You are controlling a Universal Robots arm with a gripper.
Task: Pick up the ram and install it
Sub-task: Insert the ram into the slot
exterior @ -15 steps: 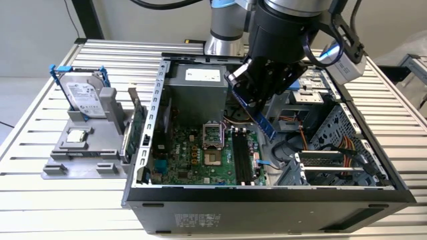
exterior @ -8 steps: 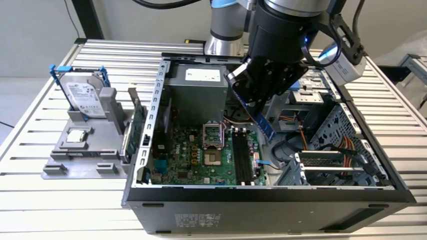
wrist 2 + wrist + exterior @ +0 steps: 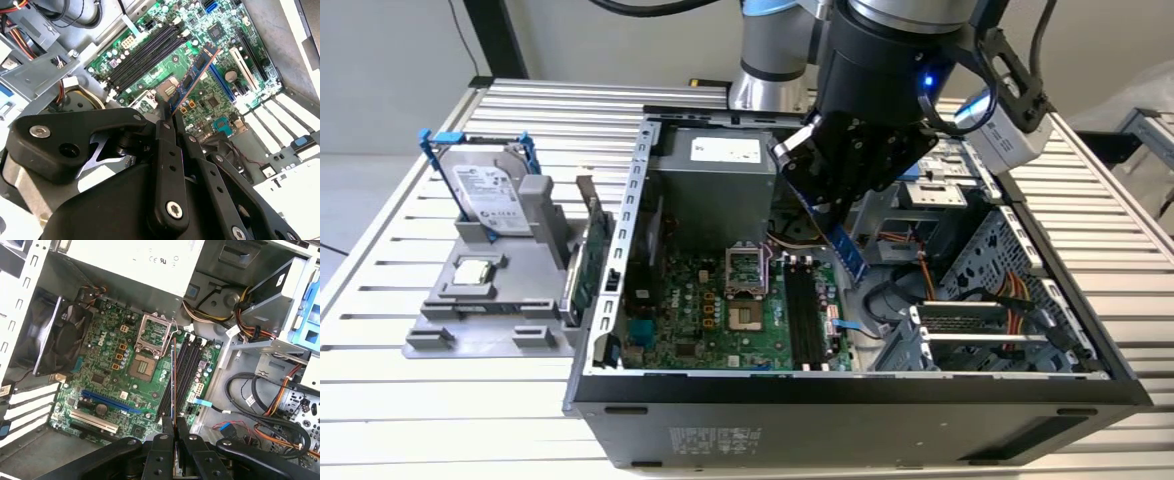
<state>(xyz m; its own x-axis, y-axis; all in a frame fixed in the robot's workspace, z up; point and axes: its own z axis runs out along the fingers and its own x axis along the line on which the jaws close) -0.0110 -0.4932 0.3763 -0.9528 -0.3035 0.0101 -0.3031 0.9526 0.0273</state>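
As seen in the exterior view, gripper [image 3: 827, 222]: closed on the ram [image 3: 851, 255], hanging inside the open computer case [image 3: 854, 378] above the motherboard [image 3: 700, 310].
Ram, exterior view: blue stick sloping out from under the gripper, free end lower and toward the exterior view's right; held in the air, not seated.
Slots, exterior view: black slots [image 3: 803, 315] on the board below the ram, lying nearer the front edge of the case (no stick visible in any of them).
Gripper, second wrist view: fingers [image 3: 165, 135] pinched flat on one end of the ram [image 3: 192, 82], with the rest reaching out over the board.
Long axis, second wrist view: at a slight angle to the slots [image 3: 145, 52], with green board showing between stick and slots.
Ram, first wrist view: seen edge-on as a thin line [image 3: 173, 375] running straight out from the gripper [image 3: 174, 429].
Alignment, first wrist view: at a slight angle to the slots [image 3: 187, 370], on the side nearest the socket [image 3: 142, 365]; over the first slot or just beside it, cannot tell which.
Judgement: not yet lined up lengthwise, hanging clear above the slots.
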